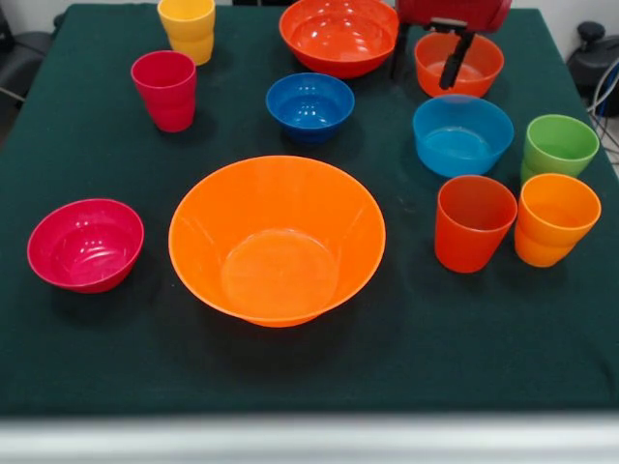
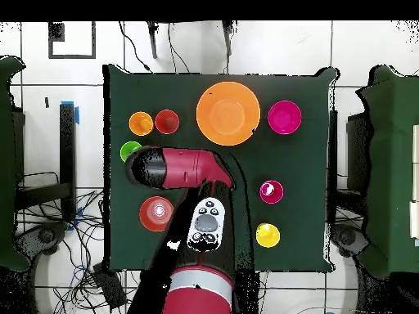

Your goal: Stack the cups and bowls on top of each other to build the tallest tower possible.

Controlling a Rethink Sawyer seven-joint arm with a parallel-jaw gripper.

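Inventory, taken from the large orange bowl (image 1: 277,242) as landmark; places as the front view shows them. No tower stands: every cup and bowl sits singly on the green table (image 1: 87,145).

- Large orange bowl: upright, empty, near the front edge.
- Magenta bowl (image 1: 85,244): just to its left, apart from it.
- Dark blue bowl (image 1: 309,105): behind it, toward my pedestal.
- Red-orange large bowl (image 1: 339,36): farther behind, at the table's far side.
- Crimson cup (image 1: 165,90): behind and left of it.
- Yellow cup (image 1: 188,29): farther back again, beyond the crimson cup.
- Light blue bowl (image 1: 462,134): behind and right of it.
- Orange-red small bowl (image 1: 458,64): beyond the light blue bowl; my gripper (image 1: 430,60) hangs in front of its left rim.
- Red-orange cup (image 1: 474,222): right of it.
- Orange cup (image 1: 555,218): just beside the red-orange cup, farther right.
- Green cup (image 1: 558,147): directly behind the orange cup.

My gripper: two dark fingers (image 1: 456,60) hang apart, both in the open air above the table, clasping nothing.
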